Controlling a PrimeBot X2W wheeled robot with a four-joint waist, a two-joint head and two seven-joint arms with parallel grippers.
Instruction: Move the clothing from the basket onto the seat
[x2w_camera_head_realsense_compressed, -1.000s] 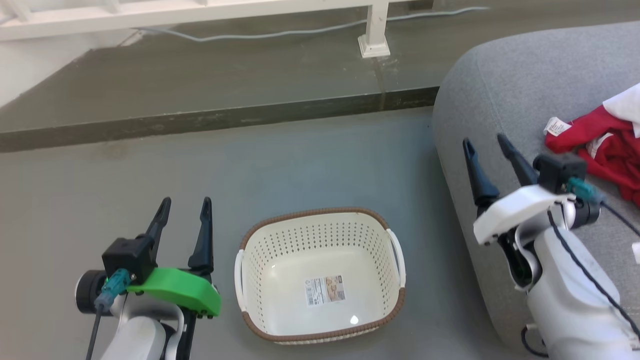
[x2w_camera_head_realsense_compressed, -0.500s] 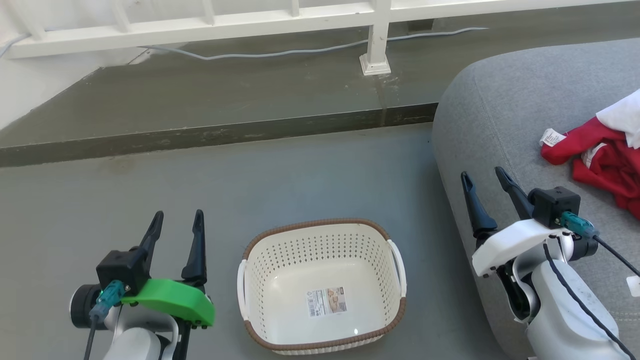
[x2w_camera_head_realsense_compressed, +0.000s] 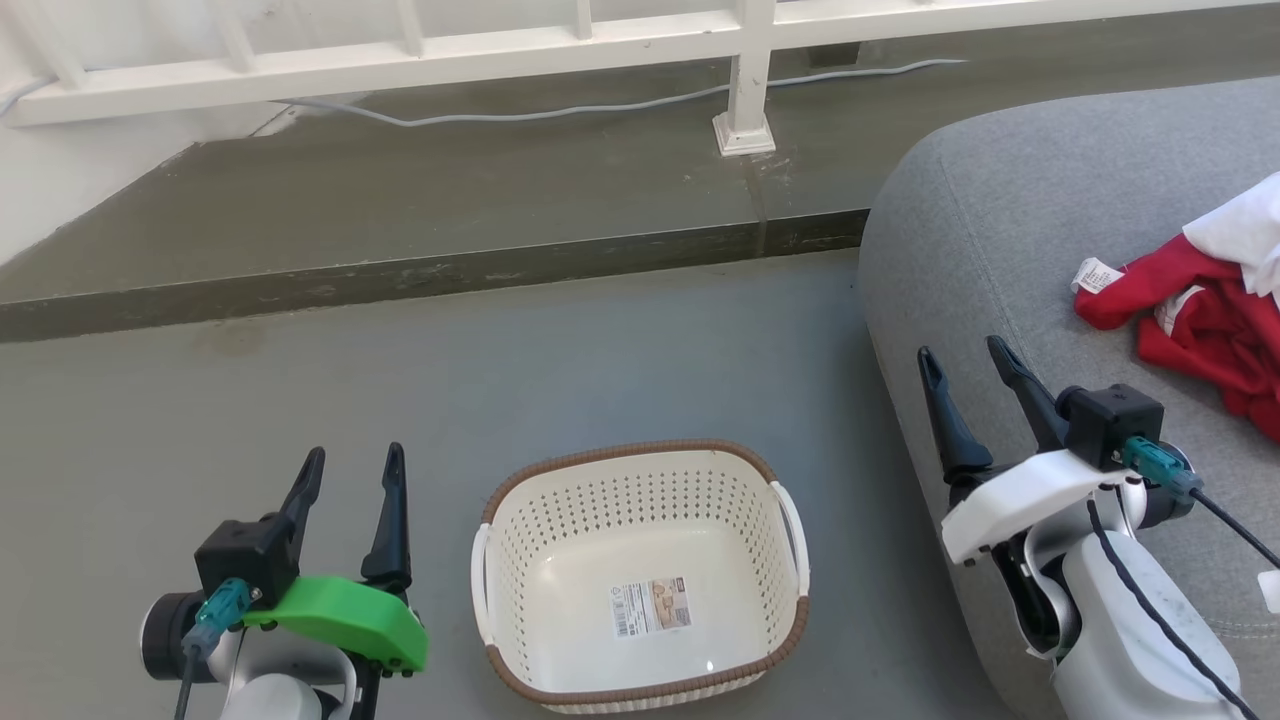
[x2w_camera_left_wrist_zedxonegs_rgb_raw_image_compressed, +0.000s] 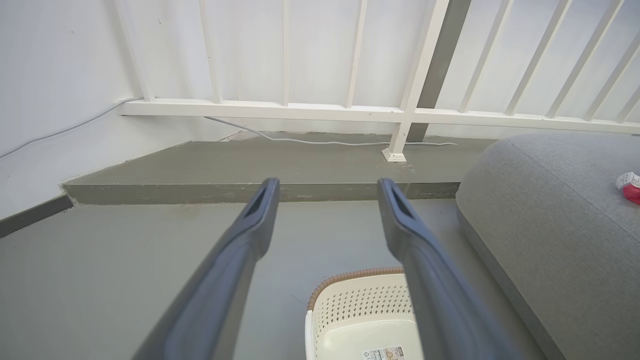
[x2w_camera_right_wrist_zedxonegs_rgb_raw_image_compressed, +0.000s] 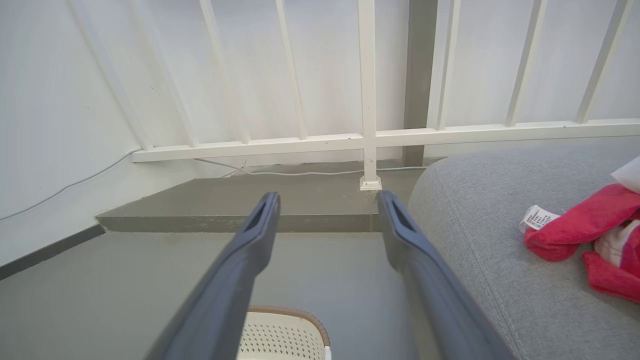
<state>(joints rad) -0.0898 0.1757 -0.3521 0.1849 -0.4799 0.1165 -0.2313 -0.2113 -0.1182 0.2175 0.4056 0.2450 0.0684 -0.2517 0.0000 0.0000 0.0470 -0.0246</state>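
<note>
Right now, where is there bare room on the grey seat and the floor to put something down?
The grey fabric seat is bare on its left part, between its rounded edge and the red and white clothing; towards the clothing it is crowded. The grey floor is free between the raised step and the cream perforated plastic basket, which holds no clothing.

Basket (x2w_camera_head_realsense_compressed: 640, 452): cream perforated plastic w/ brown woven-look rim, white side handles. Upright on floor, beside seat (x2w_camera_head_realsense_compressed: 1000, 220) on its left, not touching. Inside, just label sticker (x2w_camera_head_realsense_compressed: 650, 607) on btm.

Seat: big grey upholstered cushion, rounded edge, stitched seam.

Clothing (x2w_camera_head_realsense_compressed: 1195, 325): red garments crumpled on seat top, white tag (x2w_camera_head_realsense_compressed: 1095, 273) at left end, white fabric piece (x2w_camera_head_realsense_compressed: 1240, 235) on far side. Partly cut off at frame edge.
</note>
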